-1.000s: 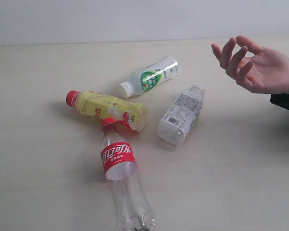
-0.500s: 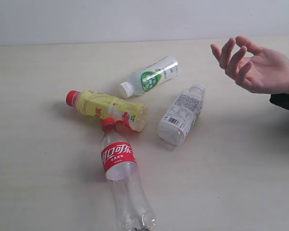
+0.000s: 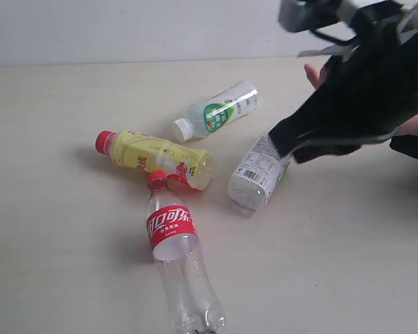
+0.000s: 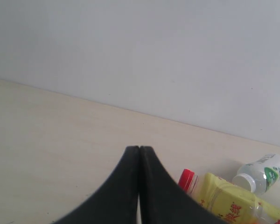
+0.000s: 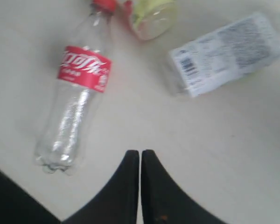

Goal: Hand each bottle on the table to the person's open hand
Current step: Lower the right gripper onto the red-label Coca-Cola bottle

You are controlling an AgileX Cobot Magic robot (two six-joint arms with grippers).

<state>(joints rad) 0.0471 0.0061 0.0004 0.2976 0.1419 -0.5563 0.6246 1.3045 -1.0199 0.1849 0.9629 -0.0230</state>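
Observation:
Four bottles lie on the beige table. The clear red-labelled one is nearest, with the yellow-labelled one across its cap. Farther back lies the green-white one; the white-labelled one is to the right. My right gripper, shut and empty, hangs over the white-labelled bottle's far end and hides most of the person's hand. The right wrist view shows the gripper above bare table, with the red-labelled bottle and white-labelled bottle beyond. My left gripper is shut, with the yellow bottle beside it.
A pale wall runs along the table's far edge. The person's dark sleeve shows at the right edge. The right arm's black body fills the upper right of the exterior view.
My right arm has swung in from the upper right, now over the white-labelled bottle and in front of the hand. The bottles have not moved.

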